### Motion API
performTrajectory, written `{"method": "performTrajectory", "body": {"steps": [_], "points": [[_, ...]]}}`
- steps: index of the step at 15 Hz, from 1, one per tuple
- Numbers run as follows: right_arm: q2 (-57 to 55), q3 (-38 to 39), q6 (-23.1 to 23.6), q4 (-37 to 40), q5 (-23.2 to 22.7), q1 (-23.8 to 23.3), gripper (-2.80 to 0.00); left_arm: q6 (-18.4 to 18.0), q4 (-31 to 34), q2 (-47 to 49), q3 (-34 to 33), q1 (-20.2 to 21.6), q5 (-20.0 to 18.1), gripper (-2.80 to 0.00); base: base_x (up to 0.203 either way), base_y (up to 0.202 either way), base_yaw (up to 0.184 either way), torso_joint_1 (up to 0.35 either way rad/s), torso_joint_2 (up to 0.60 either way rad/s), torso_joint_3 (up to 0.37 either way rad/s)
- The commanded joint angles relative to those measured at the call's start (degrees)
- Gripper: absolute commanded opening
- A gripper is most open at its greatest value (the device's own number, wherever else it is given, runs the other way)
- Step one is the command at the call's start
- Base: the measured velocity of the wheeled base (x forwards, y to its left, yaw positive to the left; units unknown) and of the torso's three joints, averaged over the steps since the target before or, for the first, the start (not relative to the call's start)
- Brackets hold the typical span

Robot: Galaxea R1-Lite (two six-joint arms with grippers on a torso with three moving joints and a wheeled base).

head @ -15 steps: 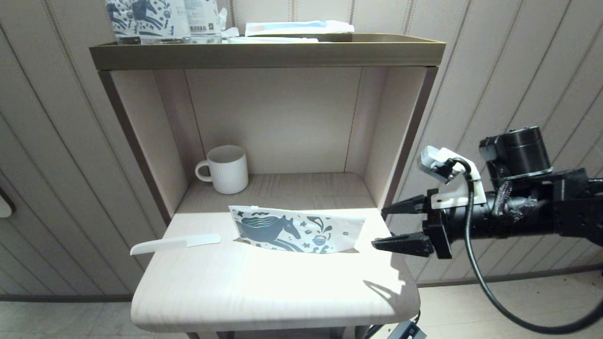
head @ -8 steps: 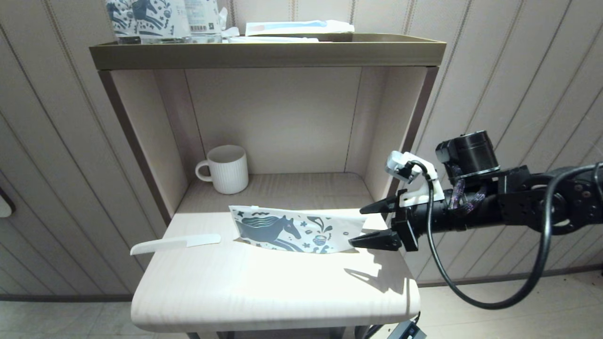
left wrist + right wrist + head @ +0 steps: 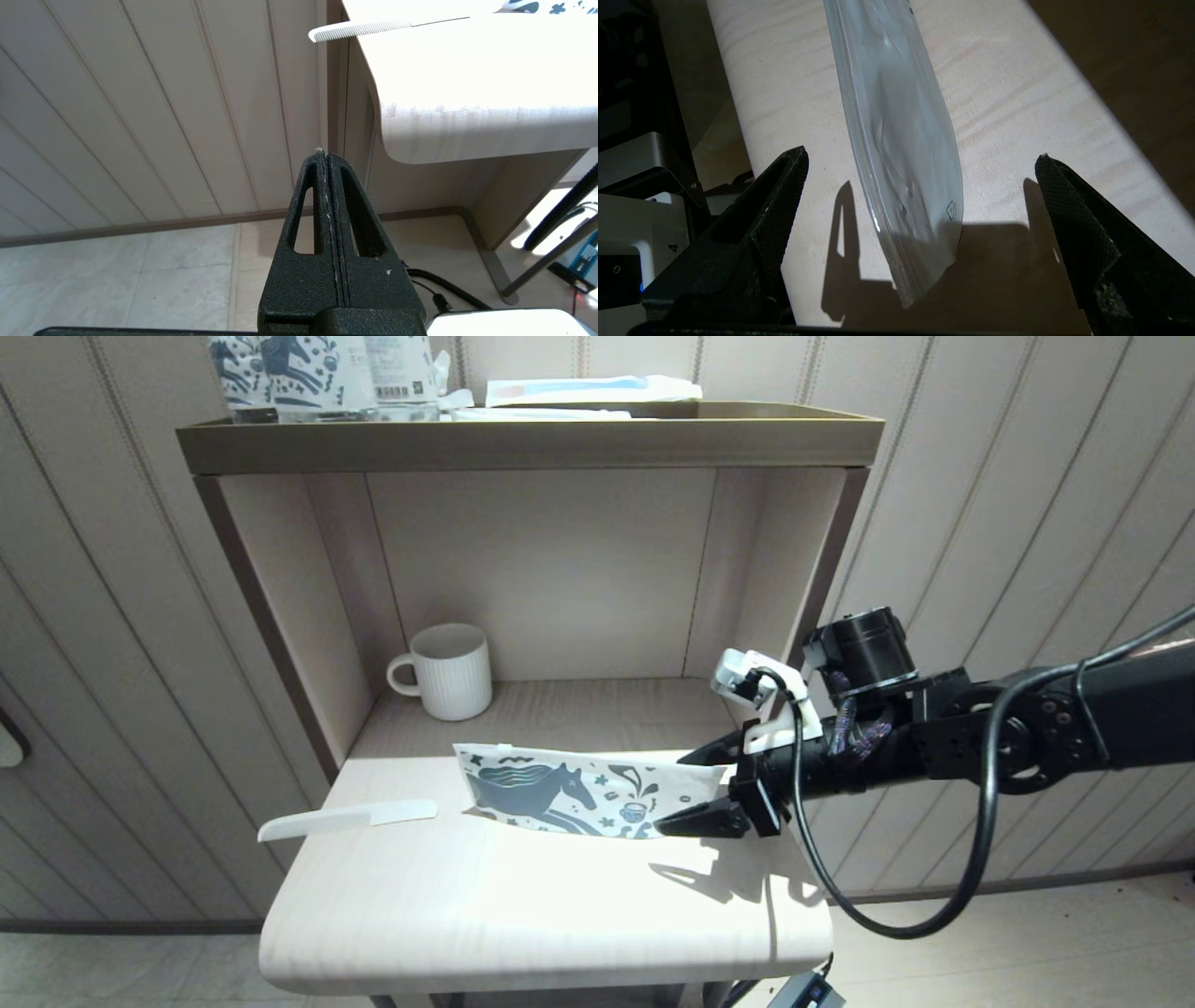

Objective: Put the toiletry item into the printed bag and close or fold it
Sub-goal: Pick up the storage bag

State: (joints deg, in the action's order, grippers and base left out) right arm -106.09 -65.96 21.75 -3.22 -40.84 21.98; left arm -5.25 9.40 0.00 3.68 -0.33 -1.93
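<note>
The printed bag (image 3: 579,798), white with a dark teal horse, lies across the middle of the table and its right end curls up. My right gripper (image 3: 674,793) is open and reaches in from the right, one finger on each side of that raised end. In the right wrist view the bag (image 3: 901,140) rises edge-on between the spread fingers of the right gripper (image 3: 921,156), touching neither. The toiletry item (image 3: 347,819), a slim white comb, lies flat to the left of the bag. My left gripper (image 3: 325,154) is shut and empty, parked below the table's left front corner, with the comb (image 3: 359,30) beyond it.
A white ribbed mug (image 3: 453,670) stands at the back left of the shelf niche. The brown top tray (image 3: 523,443) carries upright horse-printed packs (image 3: 289,373) and a blue-and-white flat packet (image 3: 588,390). The niche's right wall (image 3: 794,616) is close behind my right wrist.
My right arm has moved left from beside the table, and its open fingers now straddle the bag's right end. Bag and comb have not moved.
</note>
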Motion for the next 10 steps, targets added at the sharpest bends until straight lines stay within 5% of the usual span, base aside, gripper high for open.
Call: {"method": "performTrajectory", "body": {"steps": [1, 10], "points": [[-1.6, -0.9, 0.1, 0.1, -0.1, 0.5, 0.0, 0.1, 0.0, 0.0, 0.0, 0.0, 0.0, -2.8, 0.0, 0.0, 0.0, 0.0, 0.0, 0.0], [-2.6, -2.0, 0.0, 0.1, 2.3, 1.2, 0.0, 0.1, 0.0, 0.0, 0.0, 0.0, 0.0, -2.8, 0.0, 0.0, 0.0, 0.0, 0.0, 0.0]]}}
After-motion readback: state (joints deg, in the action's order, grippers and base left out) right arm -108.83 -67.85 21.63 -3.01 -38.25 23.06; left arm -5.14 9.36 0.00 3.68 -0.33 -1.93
